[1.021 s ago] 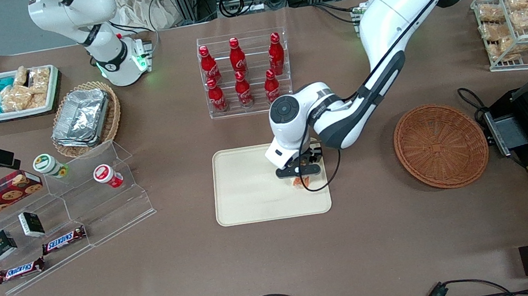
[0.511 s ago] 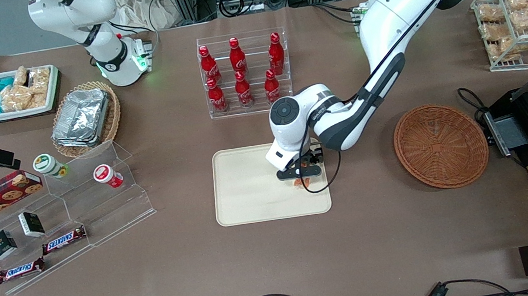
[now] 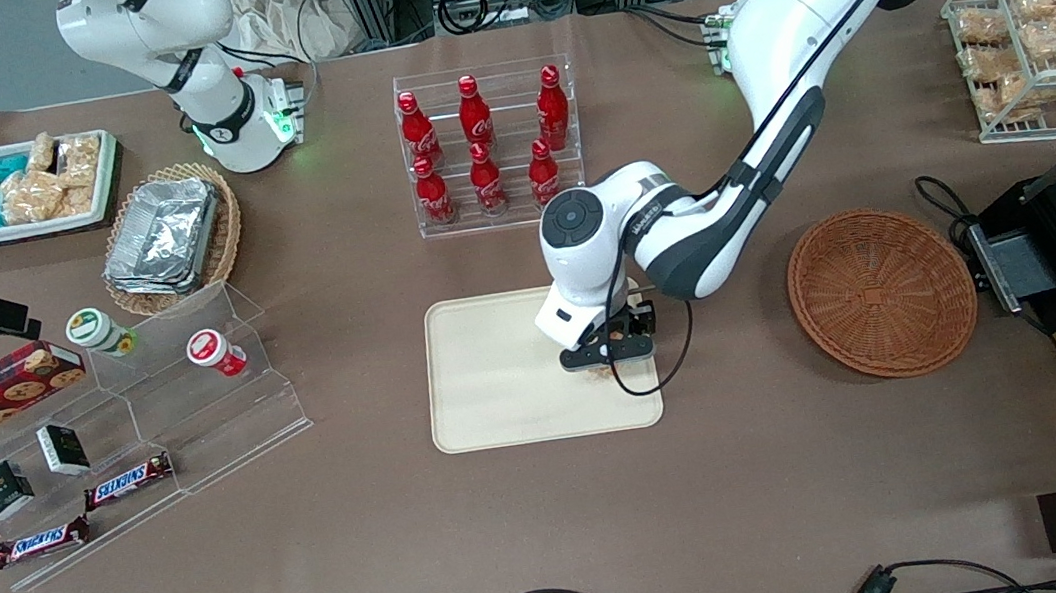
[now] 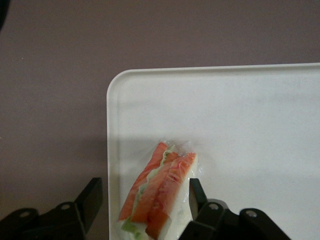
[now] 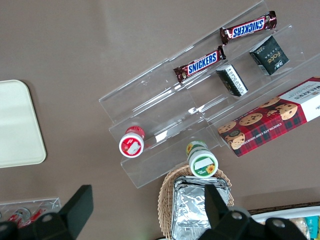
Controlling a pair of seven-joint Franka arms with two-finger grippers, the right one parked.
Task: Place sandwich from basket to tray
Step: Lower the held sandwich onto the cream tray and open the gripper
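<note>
The cream tray (image 3: 498, 381) lay on the brown table (image 3: 418, 552), with the empty reddish wicker basket (image 3: 880, 291) toward the working arm's end. The left gripper (image 3: 608, 355) hung over the tray's edge nearest that basket, fingers (image 4: 90, 200) spread apart. Between them, the sandwich (image 4: 160, 192) lay on the tray.

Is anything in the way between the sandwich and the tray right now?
Nothing visible: the sandwich already lies on the tray, near its edge, with the gripper open around it. The basket sits empty.
</note>
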